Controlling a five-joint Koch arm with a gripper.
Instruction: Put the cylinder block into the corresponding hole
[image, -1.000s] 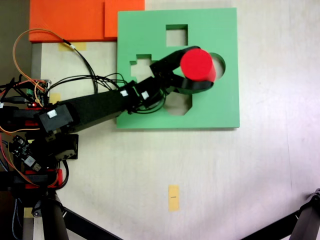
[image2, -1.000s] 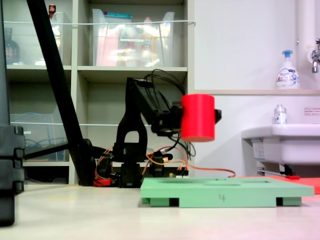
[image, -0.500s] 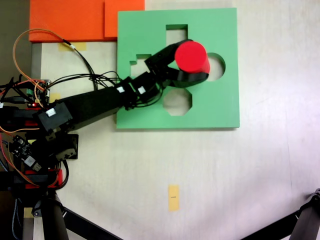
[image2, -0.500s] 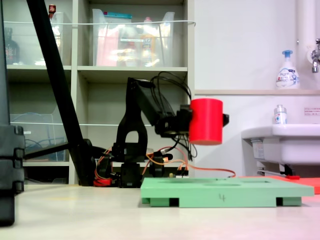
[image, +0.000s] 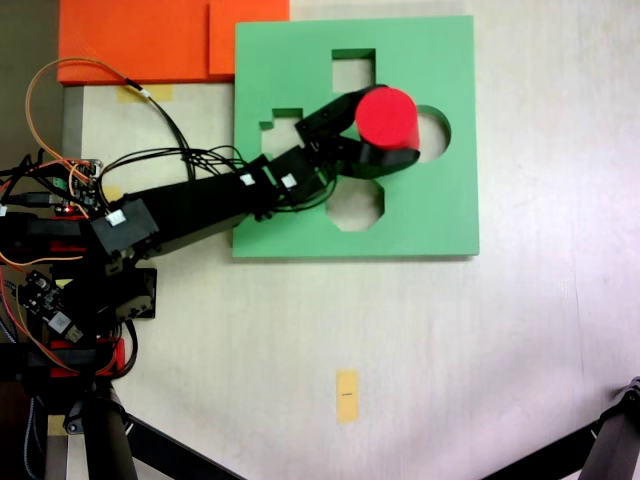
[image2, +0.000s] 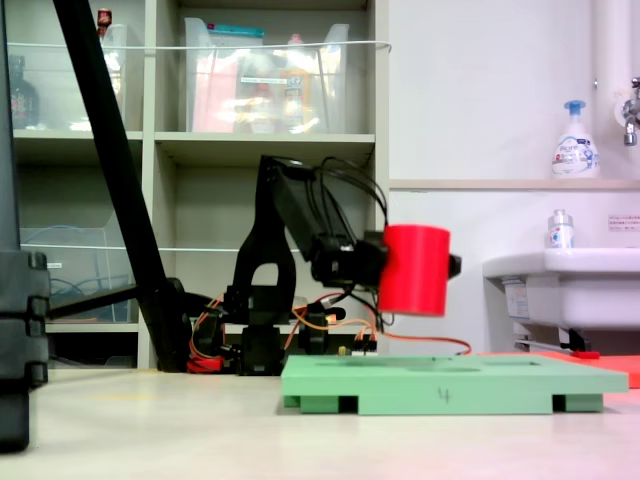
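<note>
Pale desk (image: 480, 340) carries the green foam board (image: 440, 215) with its square, cross-shaped and octagonal cutouts, orange foam sheets (image: 140, 40) lie at the top left of a fixed view, and shelves (image2: 200, 140) and a sink (image2: 560, 285) stand behind the arm in a fixed view (image2: 300, 200). I see the gripper (image: 375, 140) with its jaws closed around the cylinder block (image: 388, 117), holding it upright in the air above the board, partly covering the hole (image: 436, 128) from above. Compared with half a second ago, the block (image2: 414, 270) sits lower and slightly nearer the hole.
</note>
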